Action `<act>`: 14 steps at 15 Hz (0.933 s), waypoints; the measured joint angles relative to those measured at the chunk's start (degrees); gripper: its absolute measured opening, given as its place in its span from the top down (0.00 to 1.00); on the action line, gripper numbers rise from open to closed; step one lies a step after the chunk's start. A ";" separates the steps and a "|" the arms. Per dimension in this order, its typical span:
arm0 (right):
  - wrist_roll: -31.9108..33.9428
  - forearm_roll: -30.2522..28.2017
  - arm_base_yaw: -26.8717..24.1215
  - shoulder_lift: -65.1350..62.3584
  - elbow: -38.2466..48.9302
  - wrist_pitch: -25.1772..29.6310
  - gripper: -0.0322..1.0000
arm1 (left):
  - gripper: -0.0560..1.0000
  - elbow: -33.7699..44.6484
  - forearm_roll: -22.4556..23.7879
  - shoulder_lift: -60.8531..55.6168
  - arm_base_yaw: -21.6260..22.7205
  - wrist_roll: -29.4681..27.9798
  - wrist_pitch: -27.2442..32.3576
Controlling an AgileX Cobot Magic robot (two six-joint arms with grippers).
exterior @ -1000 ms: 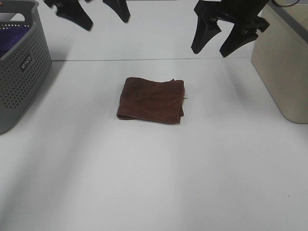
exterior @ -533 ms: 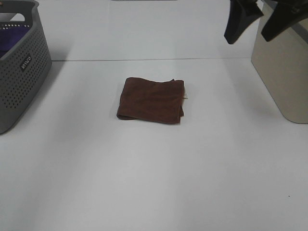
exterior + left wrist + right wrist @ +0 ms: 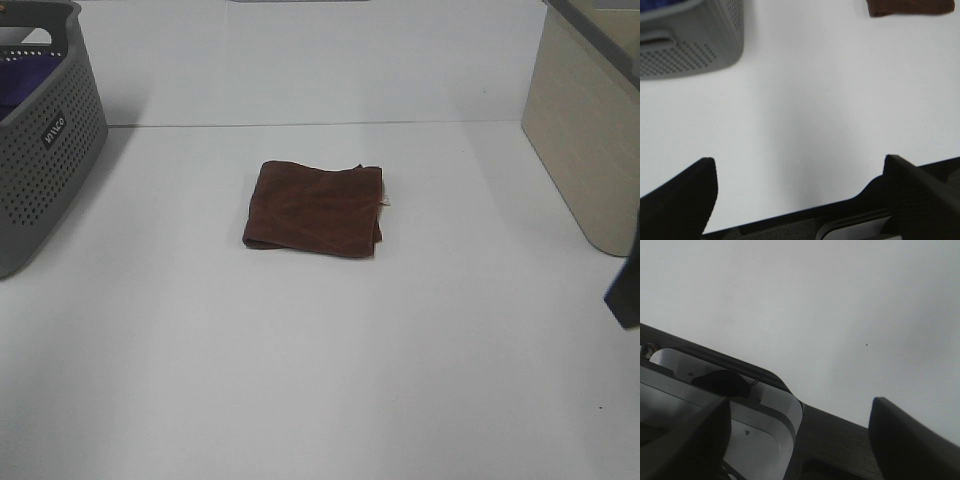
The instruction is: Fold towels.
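Note:
The dark reddish-brown towel (image 3: pixel 315 210) lies folded into a small rectangle in the middle of the white table, with a small white tag (image 3: pixel 385 203) at its right edge. One edge of it shows in the left wrist view (image 3: pixel 910 7). My left gripper (image 3: pixel 800 200) is open and empty, far from the towel, over the table's edge. My right gripper (image 3: pixel 800 440) is open and empty, also over the table's edge. In the exterior view only a dark sliver of the right arm (image 3: pixel 625 290) shows at the right border.
A grey perforated basket (image 3: pixel 45 130) holding a purple cloth (image 3: pixel 20 85) stands at the left; it also shows in the left wrist view (image 3: pixel 690 35). A beige bin (image 3: pixel 590 140) stands at the right. The robot's base (image 3: pixel 715 390) shows beyond the table edge.
Both grippers, which hung over the far side of the table, have left that area; the right one swung right and down to the border. The towel has not moved.

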 joint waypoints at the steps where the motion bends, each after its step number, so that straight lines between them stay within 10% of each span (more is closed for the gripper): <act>1: -0.17 -0.06 0.00 -3.84 4.70 -1.83 0.25 | 0.17 5.50 0.00 -5.61 0.00 0.00 -0.06; 5: -1.78 -1.78 0.00 -22.29 17.82 -6.07 0.25 | 0.17 20.51 -0.29 -24.29 0.00 0.00 -2.35; 14: -1.95 -2.52 0.00 -47.67 19.19 -5.73 0.25 | 0.18 23.32 -8.94 -30.65 0.00 13.69 -9.34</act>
